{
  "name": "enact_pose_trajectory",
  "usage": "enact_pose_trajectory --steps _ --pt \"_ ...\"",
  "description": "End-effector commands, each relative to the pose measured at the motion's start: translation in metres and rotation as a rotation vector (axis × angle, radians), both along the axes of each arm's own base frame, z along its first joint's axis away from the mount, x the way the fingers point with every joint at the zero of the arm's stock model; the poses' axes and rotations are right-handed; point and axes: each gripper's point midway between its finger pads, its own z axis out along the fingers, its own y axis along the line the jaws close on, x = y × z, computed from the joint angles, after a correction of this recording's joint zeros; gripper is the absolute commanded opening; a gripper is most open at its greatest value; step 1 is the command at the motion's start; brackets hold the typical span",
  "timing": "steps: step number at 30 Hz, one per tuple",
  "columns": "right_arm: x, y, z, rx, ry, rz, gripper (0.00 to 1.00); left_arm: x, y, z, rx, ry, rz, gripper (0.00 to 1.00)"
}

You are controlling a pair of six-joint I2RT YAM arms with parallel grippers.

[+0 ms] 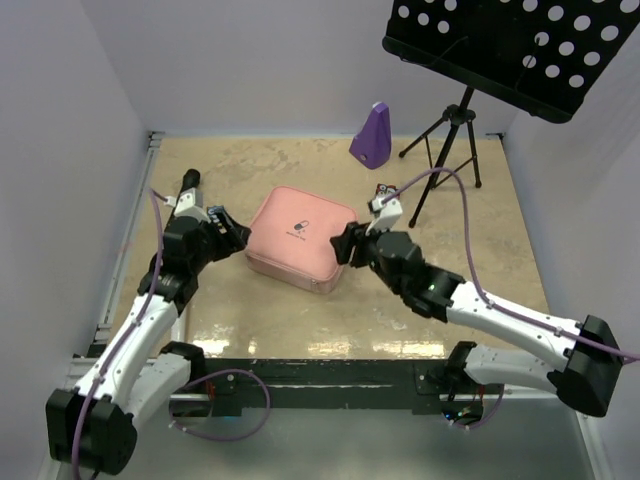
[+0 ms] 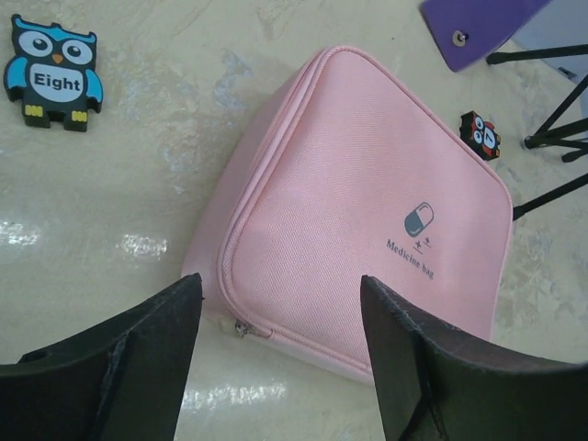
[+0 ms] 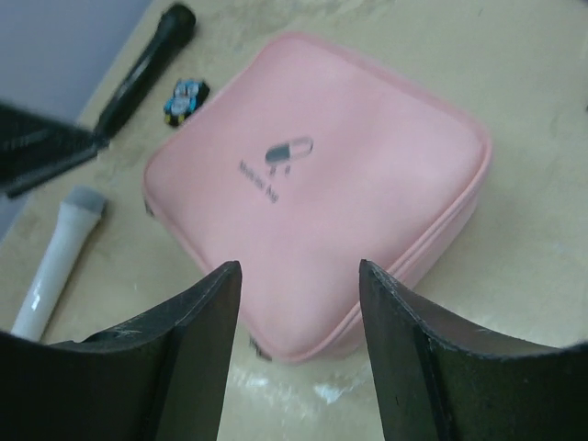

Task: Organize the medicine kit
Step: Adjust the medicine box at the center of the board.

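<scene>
- The counter (image 1: pixel 300 330), pale and mottled, was seen bearing everything else.
- A black perforated music stand (image 1: pixel 500 50) was set on its tripod at the far right.
- The medicine kit (image 1: pixel 300 238) was laid flat near the middle of the counter, lid and pill logo facing up (the zip pull was seen at a near corner).
- The left fingers (image 2: pixel 138 358) were spread wide just beside the kit's left corner, with nothing gripped between them.
- The right fingers (image 3: pixel 184 349) were likewise held apart at the kit's right corner, with nothing clasped; contact with the kit could not be told.
- A purple metronome-shaped object (image 1: pixel 371 135) was stood behind the kit.
- A black microphone (image 3: pixel 147 64) was laid beyond the kit.
- A blue owl tile (image 2: pixel 55 73) marked "Eight" was placed a little apart from the kit.
- A small red-and-black owl piece (image 2: pixel 480 134) was seen just beside the kit's far edge.
</scene>
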Motion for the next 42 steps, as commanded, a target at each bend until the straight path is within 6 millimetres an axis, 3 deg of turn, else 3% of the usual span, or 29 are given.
enact_pose_trajectory --steps 1,6,11,16,20,26,29,37,40,42 --pt "-0.038 0.006 -0.063 -0.054 0.101 -0.072 0.57 0.018 -0.016 0.002 -0.075 0.020 -0.026 0.74" --pt "-0.081 0.031 -0.080 -0.045 0.114 -0.041 0.57 0.018 -0.034 0.004 -0.165 0.020 -0.088 0.75" --pt "-0.098 0.045 -0.093 -0.049 0.133 -0.043 0.59 0.015 -0.033 0.003 -0.143 0.046 -0.090 0.79" --pt "-0.103 0.051 -0.111 -0.039 0.189 -0.058 0.67 0.013 -0.029 0.001 -0.132 0.052 -0.071 0.86" --pt "-0.108 0.058 -0.113 0.048 0.205 -0.021 0.65 0.013 -0.039 0.007 -0.165 0.027 -0.122 0.86" --pt "-0.093 0.055 -0.111 0.070 0.163 -0.125 0.57 0.019 -0.048 0.006 -0.193 0.037 -0.161 0.82" --pt "-0.085 0.053 -0.111 0.057 0.136 -0.184 0.60 0.021 -0.051 0.005 -0.182 0.050 -0.179 0.80" --pt "-0.088 0.035 -0.113 0.107 0.138 -0.207 0.70 0.040 -0.023 0.021 -0.008 0.019 -0.081 0.82" --pt "-0.093 0.026 -0.104 0.205 0.157 -0.190 0.80 0.051 -0.005 0.017 0.081 0.049 -0.009 0.82" --pt "-0.096 0.023 -0.091 0.267 0.153 -0.161 0.77 0.057 0.002 0.008 0.120 0.091 0.024 0.82"
